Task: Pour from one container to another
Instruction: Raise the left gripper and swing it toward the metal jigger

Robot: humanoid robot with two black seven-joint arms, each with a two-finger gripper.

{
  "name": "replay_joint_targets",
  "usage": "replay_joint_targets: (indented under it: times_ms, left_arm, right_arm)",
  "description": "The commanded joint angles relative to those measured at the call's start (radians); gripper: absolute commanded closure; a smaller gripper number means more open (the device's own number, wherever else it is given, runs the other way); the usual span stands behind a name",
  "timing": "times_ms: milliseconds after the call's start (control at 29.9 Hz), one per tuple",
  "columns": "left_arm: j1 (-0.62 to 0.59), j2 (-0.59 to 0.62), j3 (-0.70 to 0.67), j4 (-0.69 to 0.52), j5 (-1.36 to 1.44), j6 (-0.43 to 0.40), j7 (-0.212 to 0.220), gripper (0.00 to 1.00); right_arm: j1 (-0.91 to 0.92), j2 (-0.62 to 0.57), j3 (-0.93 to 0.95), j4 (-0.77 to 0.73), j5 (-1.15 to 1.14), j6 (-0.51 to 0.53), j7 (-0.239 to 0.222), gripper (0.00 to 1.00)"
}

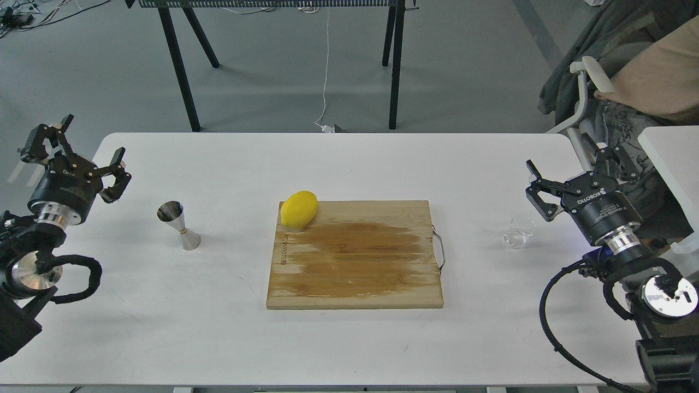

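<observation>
A small clear glass cup [519, 232] stands upright on the white table [349, 338] at the right. My right gripper [576, 164] hovers open just right of and behind it, nothing between its fingers. At the left of the table a shiny steel hourglass jigger [179, 225] stands upright. My left gripper [76, 144] is open near the table's left edge, apart from the jigger and empty.
A wooden cutting board [355, 262] with a metal handle lies in the middle, a yellow lemon [299, 209] on its far left corner. A chair with clothes [617, 82] stands at the back right, black table legs [180, 65] behind.
</observation>
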Motion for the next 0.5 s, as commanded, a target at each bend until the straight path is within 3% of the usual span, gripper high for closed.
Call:
replay_joint_targets:
  times_ms: [0, 468]
  left_arm:
    - [0.002, 0.004, 0.001, 0.002, 0.0, 0.0, 0.0, 0.0]
    - [0.003, 0.03, 0.0, 0.008, 0.002, 0.0, 0.0, 0.0]
  right_arm:
    - [0.0, 0.001, -0.001, 0.0, 0.0, 0.0, 0.0, 0.01]
    - [0.0, 0.0, 0.006, 0.003, 0.0, 0.0, 0.0, 0.01]
